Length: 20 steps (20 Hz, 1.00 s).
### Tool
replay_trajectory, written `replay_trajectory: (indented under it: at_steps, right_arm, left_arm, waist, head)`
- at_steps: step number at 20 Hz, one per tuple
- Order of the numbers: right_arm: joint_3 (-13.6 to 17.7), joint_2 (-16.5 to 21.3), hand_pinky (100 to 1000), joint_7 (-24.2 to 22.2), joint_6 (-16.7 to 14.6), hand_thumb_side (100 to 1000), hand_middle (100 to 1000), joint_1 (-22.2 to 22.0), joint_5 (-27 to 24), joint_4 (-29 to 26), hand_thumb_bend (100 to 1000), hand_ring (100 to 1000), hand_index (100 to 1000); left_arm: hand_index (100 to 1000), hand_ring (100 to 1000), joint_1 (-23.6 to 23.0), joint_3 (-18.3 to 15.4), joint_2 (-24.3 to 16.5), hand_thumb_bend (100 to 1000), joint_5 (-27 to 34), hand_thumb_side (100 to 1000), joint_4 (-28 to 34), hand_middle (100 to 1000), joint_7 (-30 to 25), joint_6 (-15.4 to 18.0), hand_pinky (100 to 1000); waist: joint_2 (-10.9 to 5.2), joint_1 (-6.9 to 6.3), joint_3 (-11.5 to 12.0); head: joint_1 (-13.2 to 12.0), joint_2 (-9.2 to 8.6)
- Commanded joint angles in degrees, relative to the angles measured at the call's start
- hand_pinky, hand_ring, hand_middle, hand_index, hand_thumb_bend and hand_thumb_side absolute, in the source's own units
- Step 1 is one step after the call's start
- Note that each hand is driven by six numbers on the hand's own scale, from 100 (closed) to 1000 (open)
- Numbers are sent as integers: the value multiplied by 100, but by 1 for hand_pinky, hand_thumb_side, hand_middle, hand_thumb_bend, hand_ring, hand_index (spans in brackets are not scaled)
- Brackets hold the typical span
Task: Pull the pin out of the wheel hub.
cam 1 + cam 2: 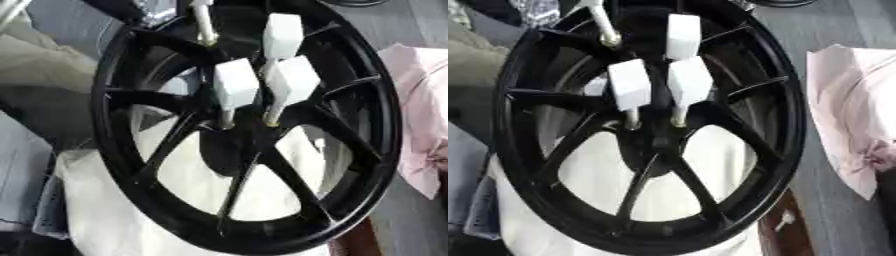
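A black spoked wheel (350,165) fills both views, its hub (229,145) near the middle. Three pins with white block heads (236,82) (291,80) (282,35) stand up around the hub, brass tips down by the spokes. A fourth pin (203,22) shows as a thin white shaft with a brass end, tilted above the rim at the top. Its head is cut off by the top edge. Beside it at the top left sits a black and silver part, seemingly my left hand (144,11). Whether that hand holds the pin is hidden. My right hand does not show.
A white cloth (114,220) lies under the wheel. A pink cloth (424,100) lies on the grey surface to the right. A small white pin (785,220) rests on a brown strip at the lower right. Beige fabric (35,60) is at the left.
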<state>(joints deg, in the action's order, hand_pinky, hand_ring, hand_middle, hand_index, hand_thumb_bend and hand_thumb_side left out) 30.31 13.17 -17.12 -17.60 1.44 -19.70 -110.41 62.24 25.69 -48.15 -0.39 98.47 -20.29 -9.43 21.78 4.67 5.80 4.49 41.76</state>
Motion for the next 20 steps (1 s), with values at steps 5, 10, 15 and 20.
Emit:
replay_trajectory:
  at_steps: [5,10,15,20]
  right_arm:
    - [136,117,900,127,-27,635,749,-21,5,-170,100,842,825]
    - [315,64,900,322,-30,630,750,-63,31,-247,100,842,825]
    - [334,90,899,402,10,625,750,-23,33,-317,100,842,826]
    - [274,162,899,386,50,620,750,29,-42,-359,100,842,827]
  left_arm:
    - [370,267,-898,-1244,-969,100,726,419,203,195,720,96,157]
    - [394,289,-1715,-2061,-1227,100,1094,398,-402,216,1223,-147,193]
    - [724,484,-2486,-2832,-1152,100,745,311,-1166,440,1697,-7,388]
    - [930,781,-3273,-3481,-1152,100,265,976,-1491,760,1671,395,729]
  waist:
    - [-171,16,74]
    - [-188,95,405]
    - [-185,85,429]
    - [-212,51,310]
  head:
    - [130,-9]
    - [366,-31]
    - [393,-105]
    - [304,-207]
